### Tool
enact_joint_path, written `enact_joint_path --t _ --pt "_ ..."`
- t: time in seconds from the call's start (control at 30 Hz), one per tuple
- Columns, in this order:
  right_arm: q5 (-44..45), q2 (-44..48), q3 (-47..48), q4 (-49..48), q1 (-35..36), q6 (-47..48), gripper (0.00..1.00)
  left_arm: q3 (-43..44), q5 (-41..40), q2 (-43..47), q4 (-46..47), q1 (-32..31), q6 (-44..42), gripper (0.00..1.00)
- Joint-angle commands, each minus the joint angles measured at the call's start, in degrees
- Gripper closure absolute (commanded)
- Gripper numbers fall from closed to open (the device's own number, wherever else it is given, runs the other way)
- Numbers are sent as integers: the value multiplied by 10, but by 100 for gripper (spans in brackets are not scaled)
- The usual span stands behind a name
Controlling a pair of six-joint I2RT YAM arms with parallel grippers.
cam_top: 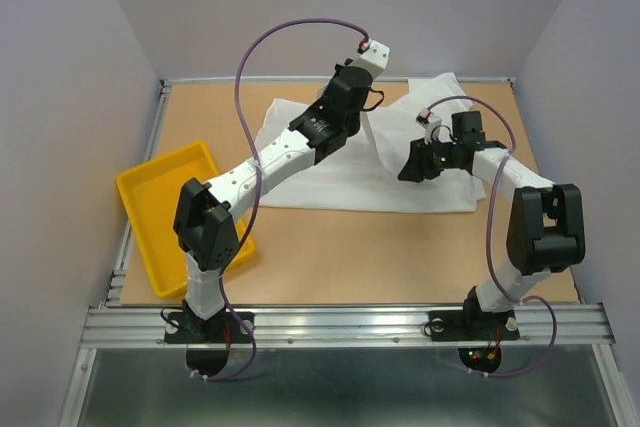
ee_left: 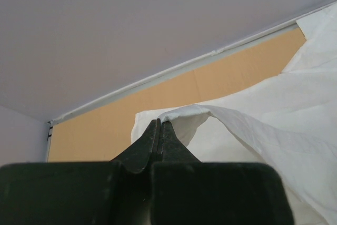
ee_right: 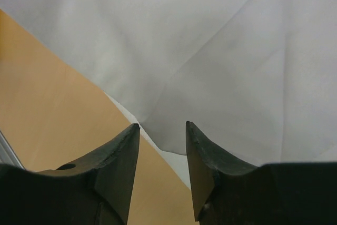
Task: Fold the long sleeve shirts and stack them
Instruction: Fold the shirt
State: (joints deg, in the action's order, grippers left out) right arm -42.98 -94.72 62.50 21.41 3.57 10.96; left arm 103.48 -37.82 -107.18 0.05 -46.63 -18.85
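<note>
A yellow plastic tray (cam_top: 165, 209) sits at the table's (cam_top: 330, 257) left edge. The white long sleeve shirt (cam_top: 400, 172) lies spread across the far middle and right. The left gripper (ee_left: 159, 130) has its fingers clenched on a lifted fold of the shirt's edge. The right gripper (ee_right: 162, 146) hangs low over the shirt's near edge, fingers parted, nothing between them.

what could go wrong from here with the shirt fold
1. The left end effector pinches only a thin edge of the white shirt, lifted off the table; the fabric may slip out if pulled.
2. The right end effector is open over the shirt's edge with nothing between its fingers; closing here might catch one layer or miss.
3. The shirt lies spread near the far wall with one edge lifted, so the fold may come out uneven.
</note>
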Motion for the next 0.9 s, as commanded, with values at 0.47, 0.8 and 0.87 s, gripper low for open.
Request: enact_joint_path --t 0.47,0.8,0.87 --pt "271 100 -112 -8 54 -144 57 33 -11 4 13 0 10 100" --pt "405 114 -175 -8 53 -310 58 -56 17 57 14 0 76 100" --pt "412 130 -180 -8 53 -339 59 -86 21 75 6 -1 107 100"
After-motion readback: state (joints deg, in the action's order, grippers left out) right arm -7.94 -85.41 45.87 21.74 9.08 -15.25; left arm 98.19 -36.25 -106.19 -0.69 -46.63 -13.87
